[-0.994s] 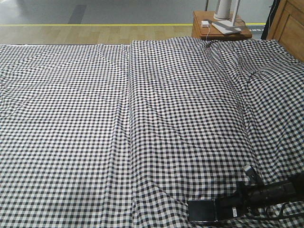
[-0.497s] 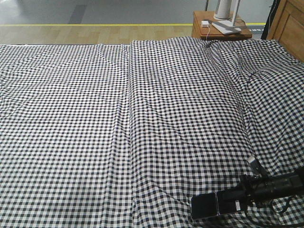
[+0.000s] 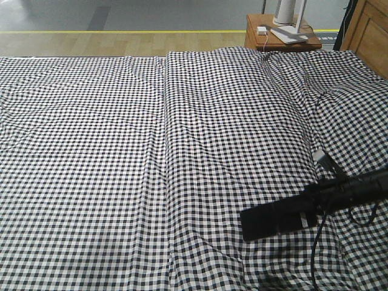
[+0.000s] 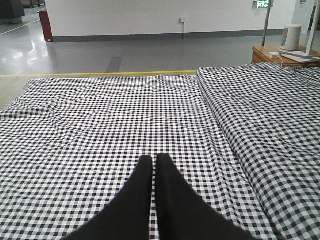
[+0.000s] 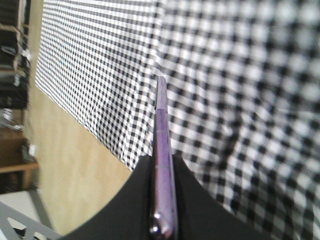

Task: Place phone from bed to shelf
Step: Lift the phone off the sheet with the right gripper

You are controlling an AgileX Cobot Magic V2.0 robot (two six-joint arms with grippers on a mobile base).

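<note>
Slippage is your main worry. The right hand [image 3: 306, 209] is clamped on one end of the phone [image 3: 264, 224], and the rest of the slab juts out unsupported toward the middle of the bed [image 3: 121, 151]. By the shadow on the sheet below, it looks to hang clear of the cloth. The wrist view shows the phone edge-on between the fingers, gripped across its flat faces. Those faces look glossy, so a quick swing or a hard stop could let it pivot or slide out.

A drop here would probably land softly on the sheet, but over the bare floor past the bed's edge it would not be so gentle.

Watch the cable [image 3: 314, 251] looping under the right arm too, since it could drag on the sheet as you turn. The shelf is not plainly in view, so you cannot judge your approach yet. Go slowly near the table [image 3: 282, 37] at the far corner.

The left hand [image 4: 153, 172] is pinched closed on nothing, held level at the near side of the bed.
</note>
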